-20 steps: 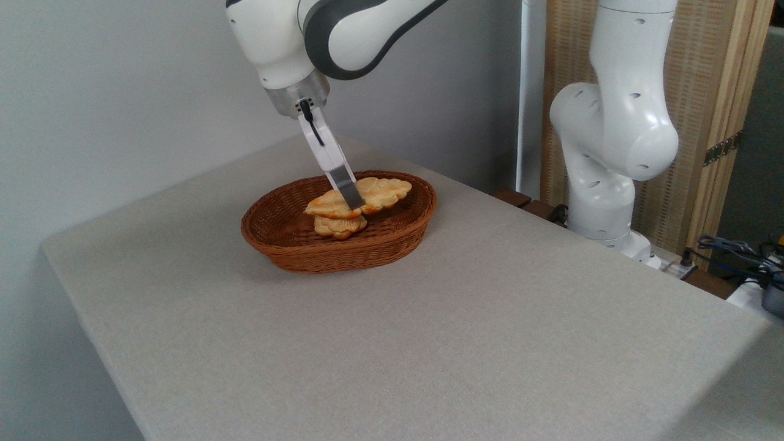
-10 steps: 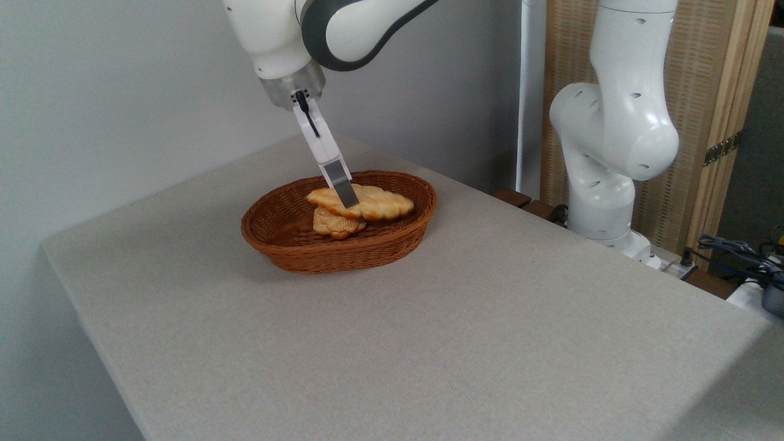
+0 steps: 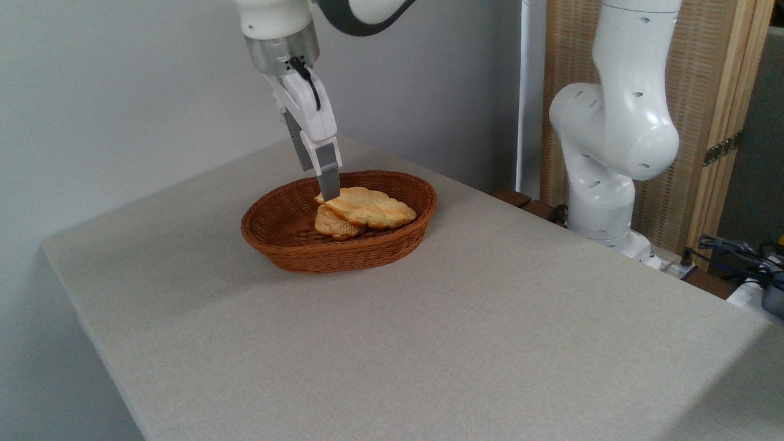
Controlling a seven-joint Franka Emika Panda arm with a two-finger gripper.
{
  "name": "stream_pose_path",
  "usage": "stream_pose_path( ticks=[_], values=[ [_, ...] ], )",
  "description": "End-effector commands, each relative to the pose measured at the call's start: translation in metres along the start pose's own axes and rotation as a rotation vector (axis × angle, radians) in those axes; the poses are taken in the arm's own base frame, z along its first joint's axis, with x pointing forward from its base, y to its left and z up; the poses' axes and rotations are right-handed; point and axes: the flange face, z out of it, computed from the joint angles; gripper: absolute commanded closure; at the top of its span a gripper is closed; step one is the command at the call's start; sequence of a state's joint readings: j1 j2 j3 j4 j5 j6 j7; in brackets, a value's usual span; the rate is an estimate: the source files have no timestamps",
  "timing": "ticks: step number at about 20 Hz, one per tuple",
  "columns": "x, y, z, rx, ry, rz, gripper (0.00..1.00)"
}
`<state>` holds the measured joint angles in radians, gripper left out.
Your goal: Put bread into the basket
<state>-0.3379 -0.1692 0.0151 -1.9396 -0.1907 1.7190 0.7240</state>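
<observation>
The leaf-shaped bread lies inside the wicker basket, its left end propped on a smaller bread lump and its right end reaching toward the basket's right rim. The basket sits on the grey tabletop toward the far edge, nearer the far left corner. The gripper hangs over the bread's left tip, fingers pointing down — from this angle I cannot tell whether they are apart or together, or whether they touch the bread.
</observation>
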Motion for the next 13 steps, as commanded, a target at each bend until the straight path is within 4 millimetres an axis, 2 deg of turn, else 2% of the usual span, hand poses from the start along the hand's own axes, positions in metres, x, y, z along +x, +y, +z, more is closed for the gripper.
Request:
stream_pose_path(
  ticks=[1, 4, 8, 13],
  values=[
    [-0.021, -0.027, -0.026, 0.060, -0.002, -0.043, 0.00],
    [-0.041, -0.051, -0.036, 0.130, -0.035, -0.079, 0.00],
    [-0.055, -0.069, -0.045, 0.169, -0.049, -0.114, 0.00],
    [-0.063, -0.076, -0.048, 0.164, -0.035, -0.134, 0.00]
  ],
)
